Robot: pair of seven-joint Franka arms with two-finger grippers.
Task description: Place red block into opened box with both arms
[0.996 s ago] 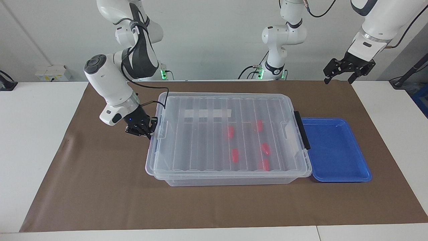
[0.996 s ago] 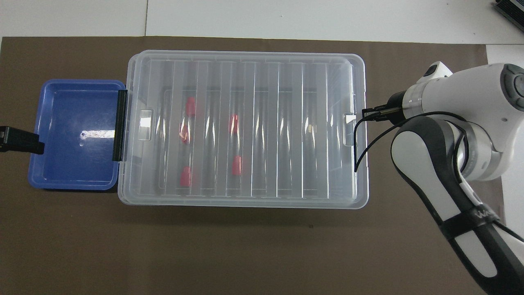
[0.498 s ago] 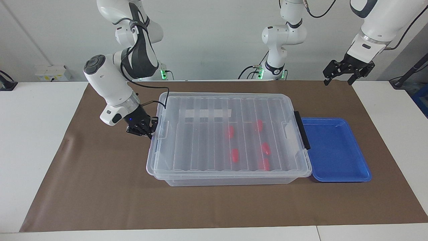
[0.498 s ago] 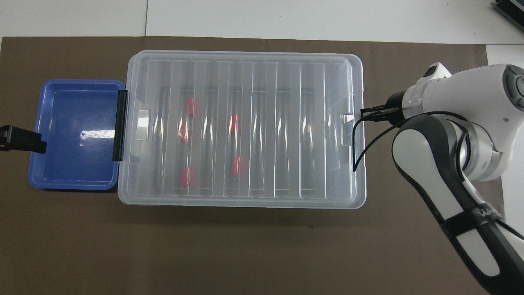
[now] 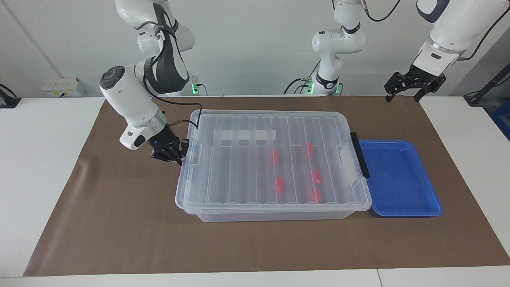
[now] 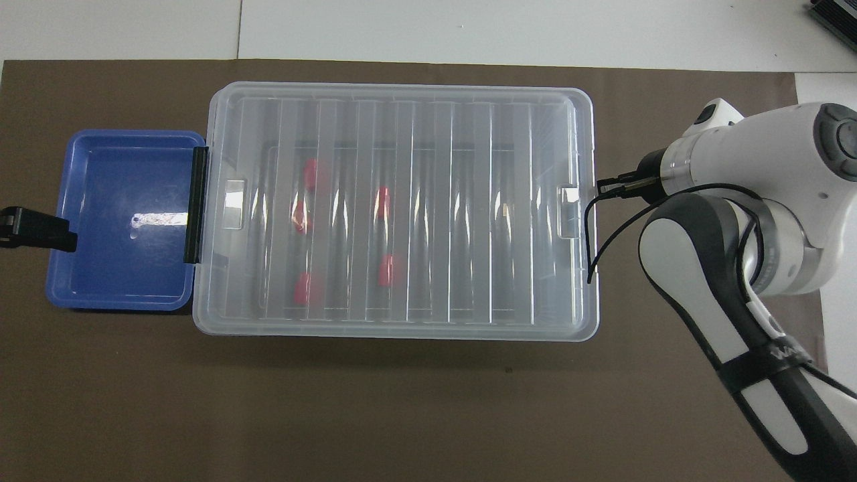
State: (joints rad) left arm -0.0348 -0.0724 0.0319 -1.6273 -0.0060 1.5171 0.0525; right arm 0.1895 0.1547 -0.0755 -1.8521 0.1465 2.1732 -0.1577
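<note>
Facing view: clear ribbed-lid box (image 5: 271,159) sits mid-table on the brown mat (image 5: 119,223), lid on, white strip of glare on top. Five red blocks (image 5: 280,185) inside, chunky, glossy plastic, all toward the left arm's end. Black latch (image 5: 360,154) on that end, touching the shallow blue tray (image 5: 398,179).

Right gripper (image 5: 175,153) is low at the box's end rim toward the right arm, fingertips together, holding nothing. Left gripper (image 5: 402,89) hangs high over the mat's corner by its own base, fingers spread, empty.

Overhead view: same five blocks (image 6: 386,269) under the lid. Right gripper (image 6: 610,187) tips meet at the lid's end tab. Left gripper (image 6: 30,229) shows over the tray's (image 6: 120,281) outer edge.
</note>
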